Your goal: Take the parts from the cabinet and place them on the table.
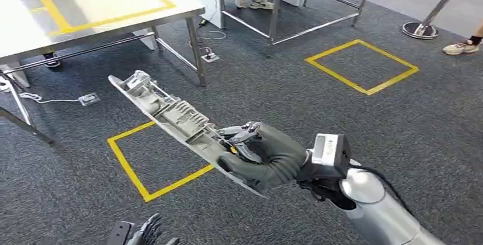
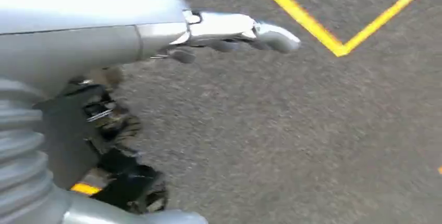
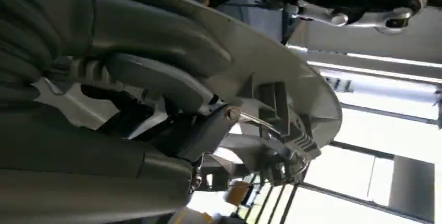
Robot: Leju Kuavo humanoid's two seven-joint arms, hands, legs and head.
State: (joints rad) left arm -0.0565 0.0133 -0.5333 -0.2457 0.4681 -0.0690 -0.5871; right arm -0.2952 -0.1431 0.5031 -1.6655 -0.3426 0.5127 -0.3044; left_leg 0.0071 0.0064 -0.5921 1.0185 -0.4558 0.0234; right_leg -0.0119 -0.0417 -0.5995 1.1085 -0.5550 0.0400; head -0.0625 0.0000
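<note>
A long grey plastic part [image 1: 165, 111] with ribs and clips on its upper face hangs over the carpet, tilted up toward the far left. My right hand [image 1: 265, 154] grips its near end, with dark fingers wrapped over the top. The right wrist view shows the same part [image 3: 292, 78] close up, clamped between my thumb and fingers [image 3: 172, 130]. My left hand [image 1: 145, 232] hangs low at the bottom edge and holds nothing. In the left wrist view its thumb [image 2: 234, 28] stretches out over the carpet. The steel table [image 1: 23, 28], marked with a yellow tape rectangle, stands at the far left.
Yellow tape squares mark the carpet below the part [image 1: 128, 168] and at the far right [image 1: 361, 65]. A second table frame [image 1: 273, 5] stands ahead. A floor socket with a cable [image 1: 88, 98] lies by the table leg. A person's shoe [image 1: 460, 47] and a stand base [image 1: 420, 29] are far right.
</note>
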